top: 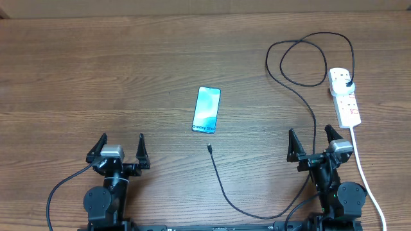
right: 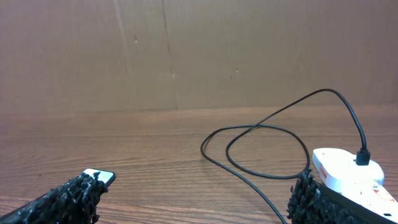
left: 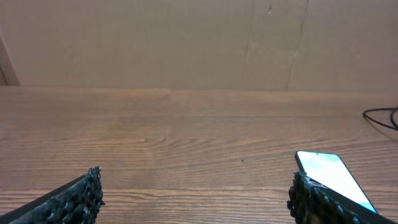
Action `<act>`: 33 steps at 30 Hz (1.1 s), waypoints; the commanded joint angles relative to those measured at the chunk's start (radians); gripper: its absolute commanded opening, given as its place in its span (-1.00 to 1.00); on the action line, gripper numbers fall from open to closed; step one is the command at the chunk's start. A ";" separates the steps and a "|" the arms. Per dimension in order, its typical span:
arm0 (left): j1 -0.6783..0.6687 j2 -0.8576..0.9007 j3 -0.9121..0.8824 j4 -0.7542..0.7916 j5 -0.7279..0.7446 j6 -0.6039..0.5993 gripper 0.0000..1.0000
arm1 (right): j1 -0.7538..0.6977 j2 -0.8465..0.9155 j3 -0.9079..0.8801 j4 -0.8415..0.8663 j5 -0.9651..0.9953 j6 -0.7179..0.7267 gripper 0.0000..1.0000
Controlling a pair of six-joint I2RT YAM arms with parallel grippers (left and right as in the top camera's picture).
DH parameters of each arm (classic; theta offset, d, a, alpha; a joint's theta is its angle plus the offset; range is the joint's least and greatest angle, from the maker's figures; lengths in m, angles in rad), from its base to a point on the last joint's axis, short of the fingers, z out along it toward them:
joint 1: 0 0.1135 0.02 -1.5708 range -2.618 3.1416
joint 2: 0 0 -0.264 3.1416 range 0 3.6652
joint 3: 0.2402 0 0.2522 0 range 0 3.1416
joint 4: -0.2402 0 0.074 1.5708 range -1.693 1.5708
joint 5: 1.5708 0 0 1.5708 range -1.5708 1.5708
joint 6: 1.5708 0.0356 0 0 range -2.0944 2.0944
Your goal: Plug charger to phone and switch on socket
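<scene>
Currently, at the lower left of the overhead frame, the left gripper (top: 122, 138) hovers well above the bare table (top: 96, 77) with jaws spread fully wide and nothing between them. Centre frame: the phone (top: 207, 110) lies flat, screen lit, with its text-bearing short edge towards the bottom of the frame. Just below that edge, apart from it, lies the connector tip (top: 209, 148) of the charger (top: 221, 183). Its cable sweeps down, right, then up past the right arm into loose loops at the upper right. At the lower right, the right gripper (top: 309, 131) is likewise fully open and empty, and the cable passes close by it. At the far right, the socket (top: 345, 96) lies lengthwise with the charger's black plug (top: 347, 82) already seated near its upper end, and the white cord (top: 366, 179) trails to the lower right. Judgement: nothing is grasped yet, so the step in hand is picking up the connector. Pinch the moulded body behind the tip, leaving the tip clear, and keep it level and aligned with the phone's long axis. The phone will probably slide under the push, so brace its far short edge with the other gripper. There is enough cable slack, but avoid dragging the loops. Press the switch last.
</scene>
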 commanded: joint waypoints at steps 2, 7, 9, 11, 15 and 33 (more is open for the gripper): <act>0.002 -0.011 -0.003 -0.003 -0.007 0.023 0.99 | 0.006 -0.009 -0.010 0.004 0.002 0.003 1.00; 0.002 -0.011 -0.003 -0.003 -0.007 0.023 0.99 | 0.006 -0.009 -0.011 0.004 0.002 0.003 1.00; 0.002 -0.011 -0.003 -0.003 -0.007 0.023 0.99 | 0.006 -0.009 -0.011 0.004 0.002 0.003 1.00; 0.002 -0.011 -0.003 -0.003 -0.007 0.023 0.99 | 0.006 -0.009 -0.011 0.004 0.002 0.003 1.00; 0.002 -0.011 -0.003 -0.003 -0.007 0.023 0.99 | 0.006 -0.009 -0.011 0.004 0.002 0.003 1.00; 0.002 -0.011 -0.003 -0.003 -0.007 0.023 0.99 | 0.006 -0.009 -0.011 0.004 0.002 0.003 1.00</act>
